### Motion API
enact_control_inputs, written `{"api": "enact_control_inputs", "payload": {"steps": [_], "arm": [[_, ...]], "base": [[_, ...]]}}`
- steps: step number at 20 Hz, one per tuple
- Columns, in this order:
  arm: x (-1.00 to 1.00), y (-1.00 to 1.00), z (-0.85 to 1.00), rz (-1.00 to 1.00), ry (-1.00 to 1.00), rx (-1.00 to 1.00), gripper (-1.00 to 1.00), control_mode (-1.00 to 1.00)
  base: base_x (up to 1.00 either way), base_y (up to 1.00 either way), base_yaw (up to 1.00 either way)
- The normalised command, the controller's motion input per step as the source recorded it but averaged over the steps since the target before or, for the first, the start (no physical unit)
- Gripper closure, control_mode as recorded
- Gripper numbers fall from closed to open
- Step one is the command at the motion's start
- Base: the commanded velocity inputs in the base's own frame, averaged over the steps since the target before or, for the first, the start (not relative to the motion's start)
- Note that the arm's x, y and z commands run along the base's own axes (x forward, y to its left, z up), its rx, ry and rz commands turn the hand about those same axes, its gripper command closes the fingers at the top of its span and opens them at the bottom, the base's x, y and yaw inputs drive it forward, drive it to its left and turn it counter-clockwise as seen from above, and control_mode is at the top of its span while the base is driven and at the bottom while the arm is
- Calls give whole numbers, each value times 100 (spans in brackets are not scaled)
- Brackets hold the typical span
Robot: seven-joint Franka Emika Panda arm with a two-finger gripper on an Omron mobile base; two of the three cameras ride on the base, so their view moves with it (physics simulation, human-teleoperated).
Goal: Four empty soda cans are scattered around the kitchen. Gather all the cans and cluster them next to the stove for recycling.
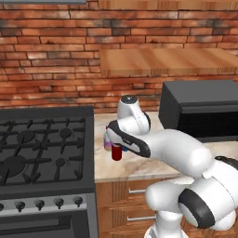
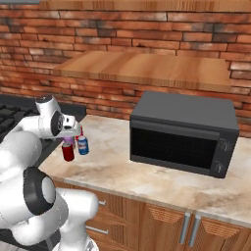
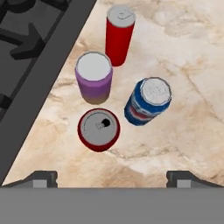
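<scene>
Several soda cans stand upright in a tight cluster on the marble counter, just right of the stove [image 3: 30,61]. In the hand view they are a tall red can [image 3: 119,37], a purple can [image 3: 93,79], a blue can [image 3: 148,101] and a short red can [image 3: 99,130]. My gripper [image 3: 112,178] hangs above them, open, with nothing between its fingertips [image 3: 43,178]. From the left base view the hand [image 1: 113,135] covers most of the cluster, with a red can [image 1: 117,153] showing below it. The right base view shows a red can [image 2: 68,152] and the blue can [image 2: 83,145] under the gripper [image 2: 73,133].
A dark grey microwave [image 2: 184,132] sits on the counter to the right, also in the left base view [image 1: 200,109]. The black stove [image 1: 42,148] lies left. A wooden shelf [image 2: 147,68] juts from the brick wall above. Bare counter [image 2: 108,166] lies between cans and microwave.
</scene>
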Motion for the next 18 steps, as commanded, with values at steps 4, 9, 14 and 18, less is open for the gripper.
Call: {"api": "enact_control_inputs", "payload": {"steps": [4, 9, 14, 18], "arm": [[-42, -19, 28, 0, -14, 0, -100, -100], [-43, -19, 42, 0, -15, 0, -100, -100], [-45, -16, 53, 0, -14, 0, -100, -100], [-52, -13, 56, 0, -10, 3, -100, -100]], "base": [[0, 0, 0], [0, 0, 0], [0, 0, 0], [0, 0, 0]]}}
